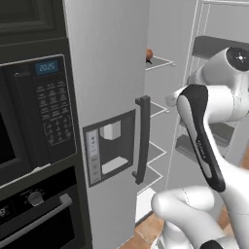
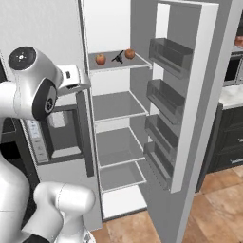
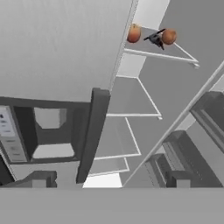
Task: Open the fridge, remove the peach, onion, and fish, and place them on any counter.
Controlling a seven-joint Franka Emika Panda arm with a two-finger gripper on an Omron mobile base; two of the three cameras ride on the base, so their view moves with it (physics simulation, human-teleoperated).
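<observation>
The fridge [image 2: 116,28] stands with its right door [image 2: 204,90] swung wide and its left door [image 1: 104,73] closed. On the top shelf lie a reddish-yellow peach [image 2: 100,59] [image 3: 134,33], a small dark fish [image 2: 117,57] [image 3: 155,40] and a brown-orange onion [image 2: 129,54] [image 3: 169,36]. In the left base view one orange ball [image 1: 149,53] peeks past the door edge. My gripper [image 3: 109,179] is open and holds nothing. It hangs in front of the left door's dark handle [image 3: 89,140], well short of and higher than the top shelf. A strip of counter [image 2: 231,97] shows at the far right.
Lower fridge shelves [image 2: 116,107] are bare. The open door carries several grey bins [image 2: 163,97] facing inward. A dispenser recess [image 1: 111,146] sits in the closed door. A black microwave [image 1: 44,112] and oven [image 1: 39,214] stand left of the fridge. Black cabinets [image 2: 230,137] sit under the counter.
</observation>
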